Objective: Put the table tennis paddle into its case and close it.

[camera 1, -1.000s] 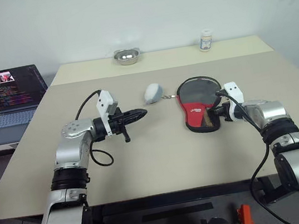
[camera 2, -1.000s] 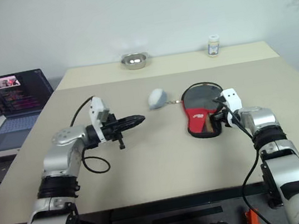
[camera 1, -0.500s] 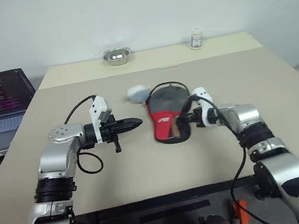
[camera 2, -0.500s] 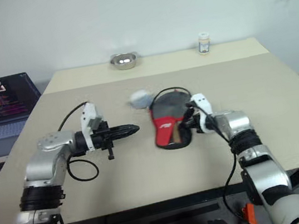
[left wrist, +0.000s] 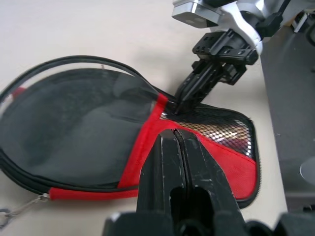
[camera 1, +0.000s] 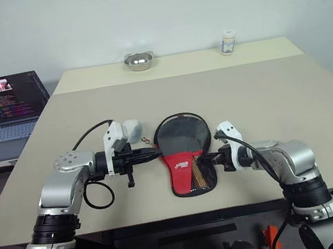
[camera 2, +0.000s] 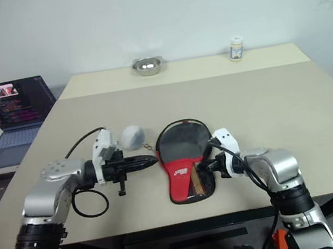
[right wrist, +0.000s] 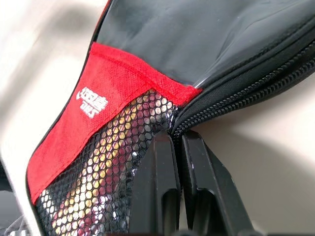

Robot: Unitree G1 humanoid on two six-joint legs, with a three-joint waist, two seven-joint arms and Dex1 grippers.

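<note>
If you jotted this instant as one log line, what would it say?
paddle case: flat on table, partly unzipped | right claw: shut on case's edge | left claw: shut, tip beside case | grey pouch: beside left arm

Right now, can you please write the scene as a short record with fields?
case: case lies flat on the table, near the front edge
paddle: its handle shows through the mesh pocket
right gripper: right gripper shut, tips at the zip edge of the case; whether it pinches the zip I cannot tell
left gripper: left gripper shut, tip at the other side of the case
also on table: small grey pouch, metal bowl, small bottle
</note>
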